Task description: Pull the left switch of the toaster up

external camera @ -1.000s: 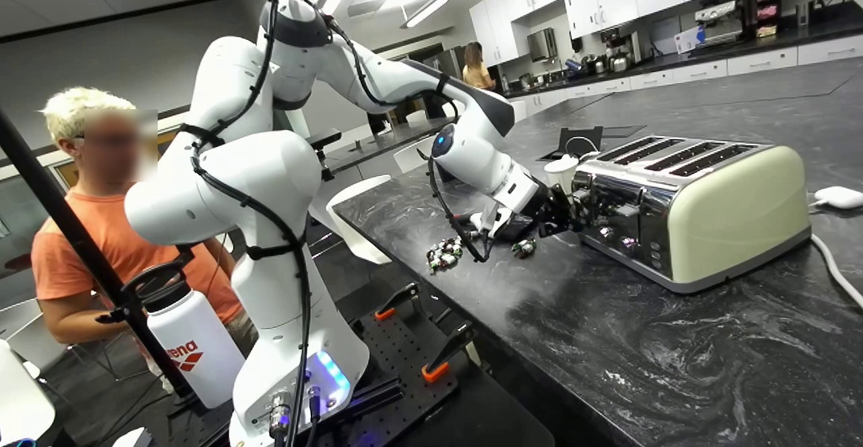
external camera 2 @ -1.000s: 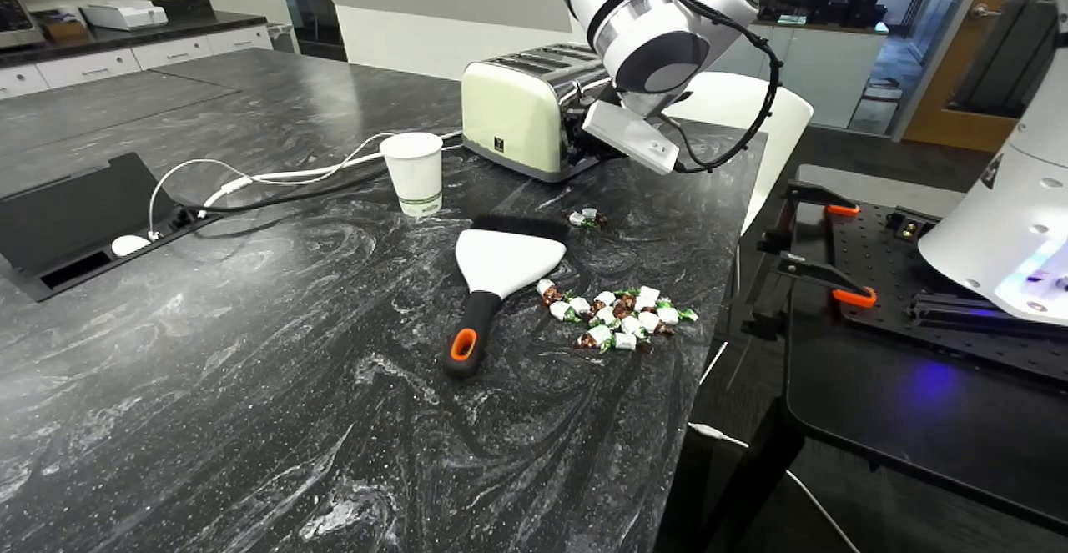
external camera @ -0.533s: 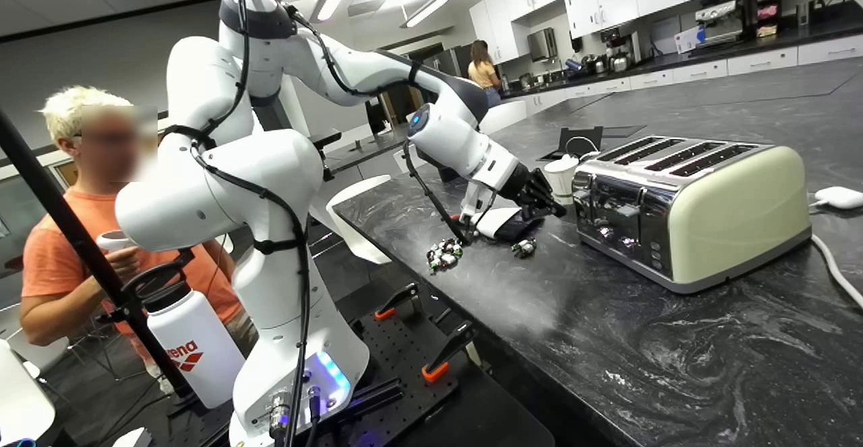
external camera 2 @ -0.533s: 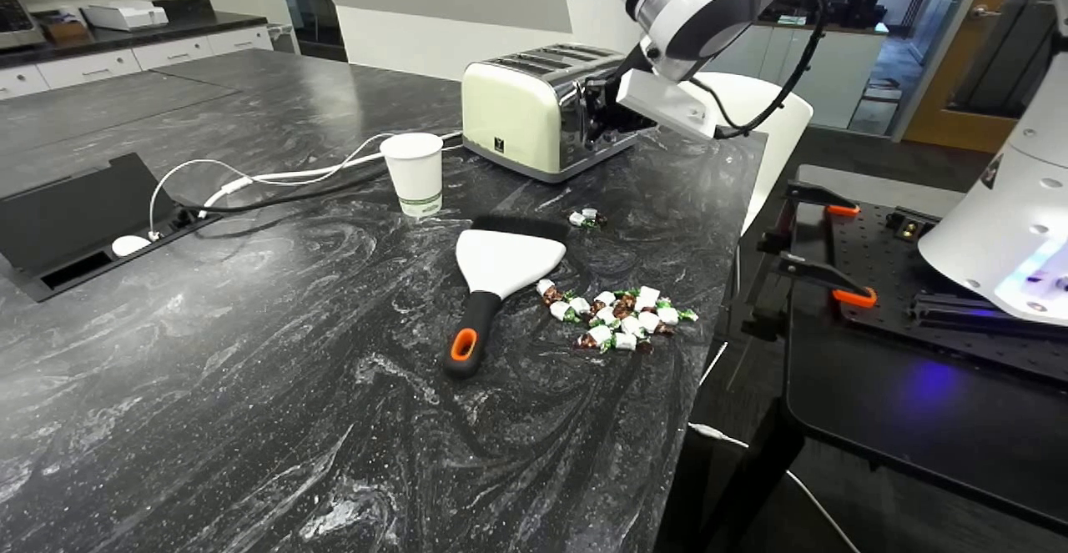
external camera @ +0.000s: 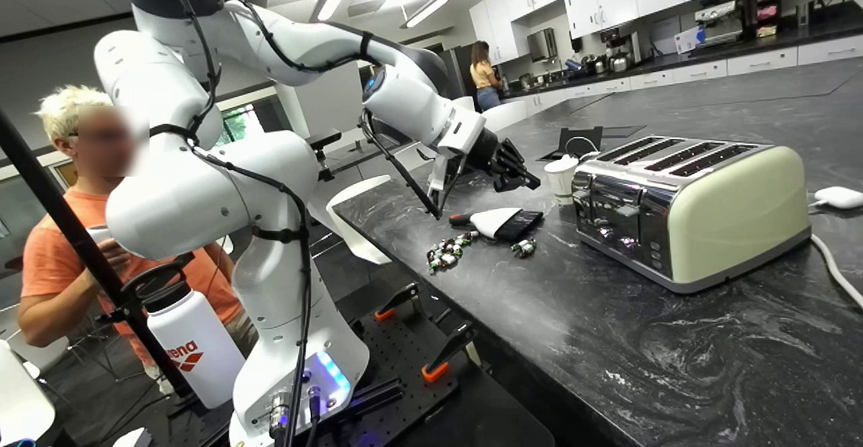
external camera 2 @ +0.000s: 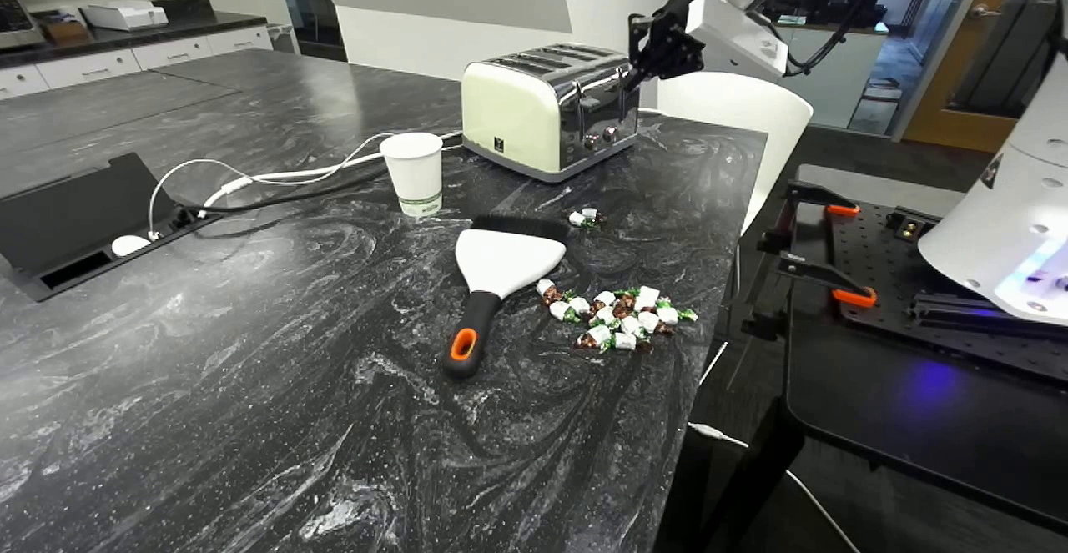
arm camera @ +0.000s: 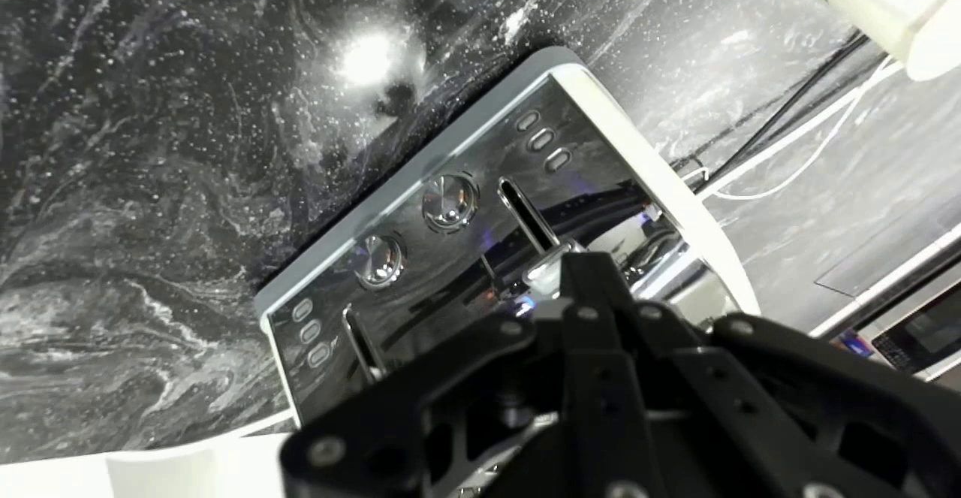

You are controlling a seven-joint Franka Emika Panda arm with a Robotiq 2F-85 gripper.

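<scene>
The cream and chrome toaster (external camera: 741, 218) stands upright on the dark table in both exterior views (external camera 2: 511, 115). Its front fills the middle of the wrist view (arm camera: 465, 280), which stands upside down. The left lever (arm camera: 544, 271), on the cup side, is partly behind my fingertips there; bare slot shows on its base side, and the rest of the slot is hidden. The right slot (arm camera: 360, 336) shows, but its lever is hidden by my gripper. My gripper (external camera: 532, 183) is shut and empty, in the air in front of the toaster and apart from it. It also shows in the wrist view (arm camera: 593, 265).
A white paper cup (external camera 2: 415, 173) stands beside the toaster, with cables (external camera 2: 292, 176) running behind it. A white and black brush (external camera 2: 507, 261) and a pile of wrapped candies (external camera 2: 622, 319) lie on the table (external camera 2: 292, 419). A person (external camera: 74, 251) stands behind the arm.
My gripper has drawn back from the toaster's front toward the robot base and risen. The toaster's levers and knobs now show more in an exterior view. The toaster has not moved.
</scene>
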